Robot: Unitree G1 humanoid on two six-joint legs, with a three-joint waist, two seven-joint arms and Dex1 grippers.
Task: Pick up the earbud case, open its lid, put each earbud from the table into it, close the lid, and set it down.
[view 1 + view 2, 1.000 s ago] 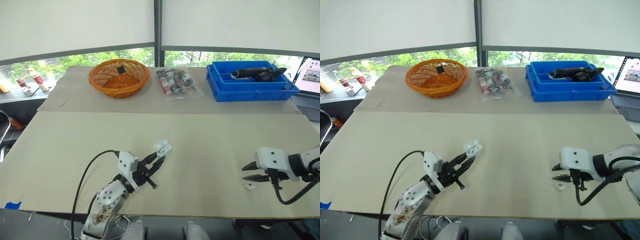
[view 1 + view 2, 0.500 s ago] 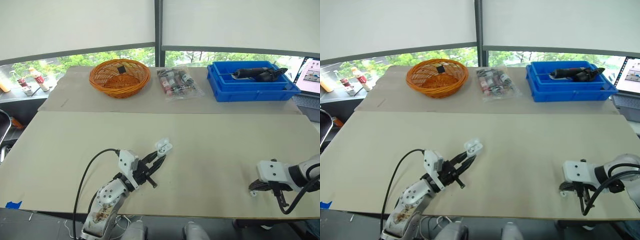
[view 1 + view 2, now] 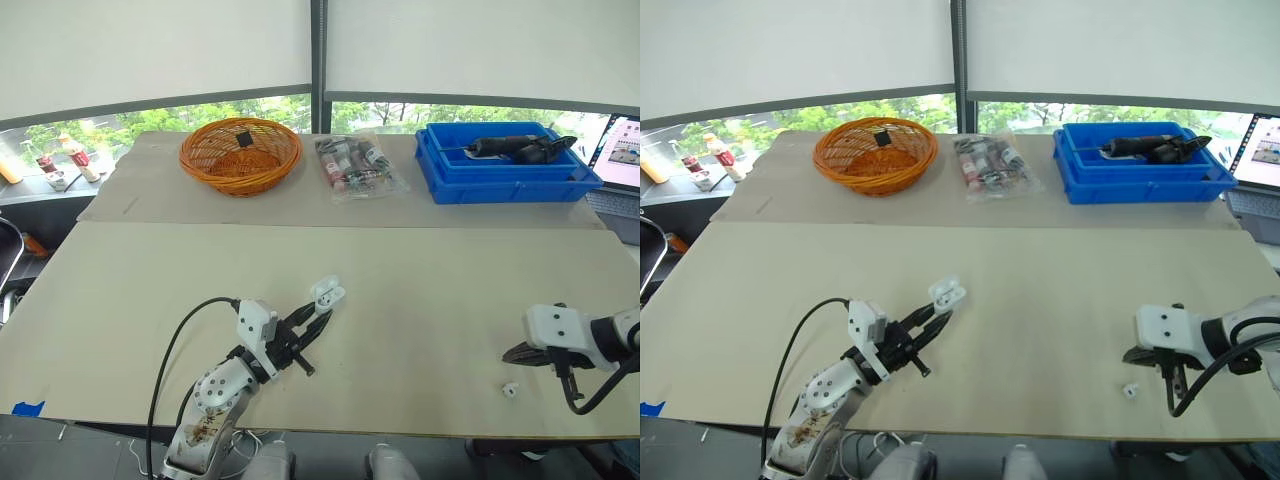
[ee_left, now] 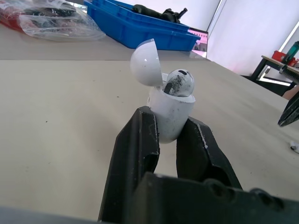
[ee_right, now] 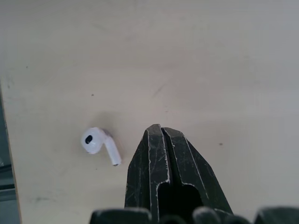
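Left gripper [image 4: 169, 126] is clamped on the one case [image 4: 170, 114], lid [image 4: 145, 63] up, one earbud [image 4: 180, 83] inside; my right gripper [image 5: 161, 133], fingers [image 5: 148, 161] together, hangs just beside the second earbud [image 5: 99, 143] on the table [image 5: 196, 56].

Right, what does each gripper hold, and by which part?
Left gripper: the earbud case, clamped by its lower body. Right gripper: shut, holding nothing; an earbud lies beside it.

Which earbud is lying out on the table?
The loose earbud beside the shut right gripper lies on the table. The other earbud sits in the open case held by the left gripper.
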